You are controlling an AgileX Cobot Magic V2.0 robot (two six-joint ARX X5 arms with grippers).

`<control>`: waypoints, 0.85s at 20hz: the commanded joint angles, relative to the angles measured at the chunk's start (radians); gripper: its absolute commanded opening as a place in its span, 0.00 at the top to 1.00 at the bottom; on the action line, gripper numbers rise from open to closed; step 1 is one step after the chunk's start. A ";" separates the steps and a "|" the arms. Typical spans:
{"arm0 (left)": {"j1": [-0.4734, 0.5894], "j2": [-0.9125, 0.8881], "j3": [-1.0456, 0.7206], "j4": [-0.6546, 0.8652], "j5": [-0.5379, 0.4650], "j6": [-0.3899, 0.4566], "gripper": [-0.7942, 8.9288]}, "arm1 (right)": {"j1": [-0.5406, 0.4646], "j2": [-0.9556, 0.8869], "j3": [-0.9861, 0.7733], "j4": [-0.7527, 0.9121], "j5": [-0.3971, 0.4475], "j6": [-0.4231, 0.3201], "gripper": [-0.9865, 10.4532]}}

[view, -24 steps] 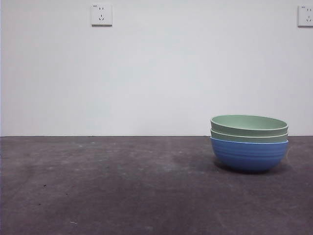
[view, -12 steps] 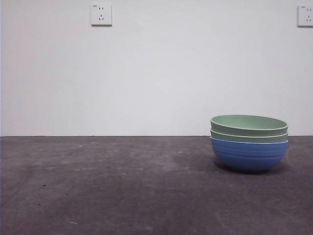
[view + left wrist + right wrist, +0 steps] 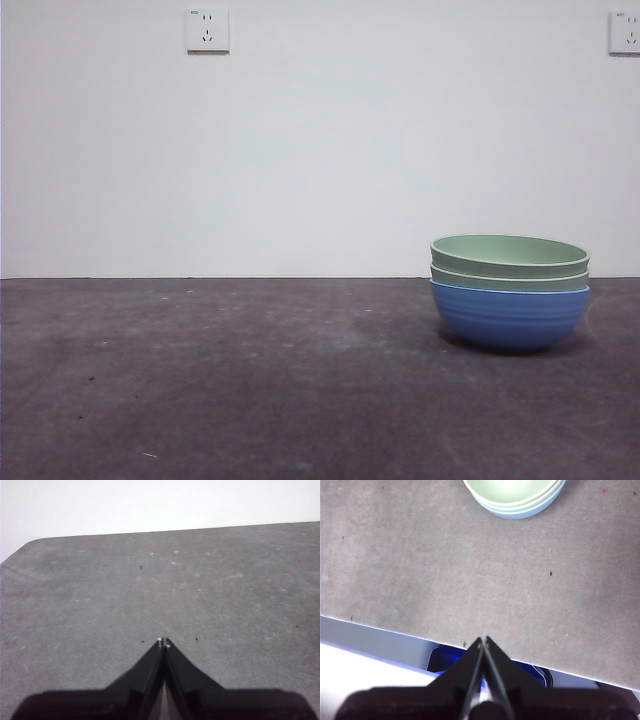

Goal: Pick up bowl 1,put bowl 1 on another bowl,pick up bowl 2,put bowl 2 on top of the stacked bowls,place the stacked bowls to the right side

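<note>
I see the stack (image 3: 510, 292) nested on the grey table (image 3: 250, 380): blue bowl (image 3: 509, 316) lowest, sage bowl (image 3: 509, 279) in it, mint bowl (image 3: 509, 254) topmost. Left gripper (image 3: 163, 642) is closed on nothing, the stack out of its view. Right gripper (image 3: 483, 641), closed and empty, hangs at the table edge, well apart from the stack. Wall sockets (image 3: 207, 30) above carry no print I can read.

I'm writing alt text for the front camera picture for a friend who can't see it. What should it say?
Three nested bowls stand on the right of a dark grey table: a blue bowl lowest, a sage-green bowl showing as a rim above it, and a paler mint-green bowl on top. Behind is a plain white wall with two sockets; no robot arm is in view.
</note>
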 commanded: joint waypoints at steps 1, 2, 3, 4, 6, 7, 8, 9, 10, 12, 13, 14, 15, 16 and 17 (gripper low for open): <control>0.004 -0.003 -0.014 -0.001 -0.002 -0.005 0.92 | -0.020 -0.031 -0.007 0.051 0.066 -0.069 0.91; 0.004 -0.003 -0.014 -0.002 -0.002 -0.005 0.92 | -0.039 -0.052 -0.011 0.108 0.090 -0.072 0.91; 0.004 -0.003 -0.014 -0.001 -0.002 -0.005 0.92 | -0.067 -0.092 -0.029 0.203 0.085 -0.077 0.91; 0.004 -0.003 -0.014 -0.001 -0.002 -0.005 0.92 | -0.092 -0.133 -0.059 0.293 0.061 -0.076 0.91; 0.004 -0.003 -0.014 -0.001 -0.002 -0.005 0.92 | -0.146 -0.228 -0.155 0.452 0.022 -0.080 0.91; 0.004 -0.003 -0.014 -0.001 -0.002 -0.005 0.92 | -0.174 -0.280 -0.224 0.534 0.027 -0.086 0.91; 0.004 -0.003 -0.014 -0.001 -0.002 -0.005 0.92 | -0.192 -0.322 -0.292 0.621 0.027 -0.089 0.91; 0.004 -0.003 -0.014 -0.001 -0.002 -0.005 0.92 | -0.209 -0.374 -0.380 0.728 0.027 -0.088 0.91; 0.004 -0.003 -0.014 -0.001 -0.002 -0.005 0.92 | -0.218 -0.417 -0.454 0.810 0.027 -0.087 0.91; 0.004 -0.003 -0.014 -0.001 -0.002 -0.005 0.92 | -0.227 -0.502 -0.600 0.946 0.029 -0.087 0.91; 0.004 -0.003 -0.014 -0.001 -0.002 -0.005 0.92 | -0.229 -0.540 -0.669 1.004 0.035 -0.087 0.91; 0.004 -0.003 -0.014 -0.001 -0.002 -0.005 0.92 | -0.229 -0.560 -0.706 1.031 0.051 -0.087 0.91; 0.004 -0.003 -0.014 -0.001 -0.002 -0.005 0.92 | -0.229 -0.581 -0.740 1.054 0.072 -0.084 0.91; 0.004 -0.003 -0.014 -0.001 -0.002 -0.005 0.92 | -0.229 -0.602 -0.777 1.074 0.094 -0.080 0.91; 0.004 -0.003 -0.014 -0.001 -0.002 -0.005 0.92 | -0.229 -0.624 -0.813 1.093 0.112 -0.071 0.91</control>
